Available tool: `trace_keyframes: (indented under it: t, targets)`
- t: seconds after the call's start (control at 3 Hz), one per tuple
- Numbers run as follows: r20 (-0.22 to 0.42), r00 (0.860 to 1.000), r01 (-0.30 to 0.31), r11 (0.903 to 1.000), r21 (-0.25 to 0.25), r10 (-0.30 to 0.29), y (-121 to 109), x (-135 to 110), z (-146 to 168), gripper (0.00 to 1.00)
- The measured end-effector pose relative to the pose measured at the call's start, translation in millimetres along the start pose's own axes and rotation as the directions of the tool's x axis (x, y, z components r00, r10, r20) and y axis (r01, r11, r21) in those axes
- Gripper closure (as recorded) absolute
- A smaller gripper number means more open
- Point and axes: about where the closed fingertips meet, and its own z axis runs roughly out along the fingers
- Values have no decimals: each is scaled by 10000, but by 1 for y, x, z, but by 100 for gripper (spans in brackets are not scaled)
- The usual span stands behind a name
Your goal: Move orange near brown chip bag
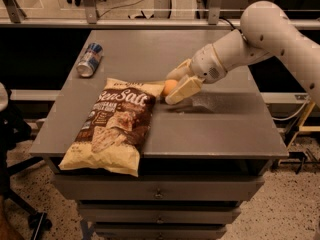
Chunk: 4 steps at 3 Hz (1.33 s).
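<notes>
— Looking at the pincer (169,89), can you say what it has?

— Yes. Its two pale fingers (184,88) are open around the orange (170,86), one at the far side of the fruit and one at the near side. The round orange skin shows between them, toward the left.

— Where is the pincer over the counter (220,129)?

— Low, about the middle of it, a little to the back. It throws a dark shadow on the grey top just beside it. I cannot tell if the orange touches the top or hangs slightly above it.

— And the brown chip bag (112,126)?

— It lies flat at the left front part of the counter, and its bottom edge hangs a little over the front rim. The orange is just beside the upper right corner of the bag, very near to the pale yellow edge. I cannot tell if they touch.

— What more do you see?

— The white arm (265,31) comes in from the right and bends down to the pincer. A blue and silver can (90,60) lies on its side near the back left corner, well apart from the orange. Under the counter there are drawers (157,193).
</notes>
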Motion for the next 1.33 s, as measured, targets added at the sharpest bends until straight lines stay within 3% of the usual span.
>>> trace_keyframes:
  t: [0.67,1.0,1.33]
  targets:
    - [78,9993,358,9961,801,-365,9,-10,-29,0]
    - [117,9991,391,9864,1595,-415,15,-5,-59,0]
    - [410,9991,-27,9617,2742,-89,27,22,-102,0]
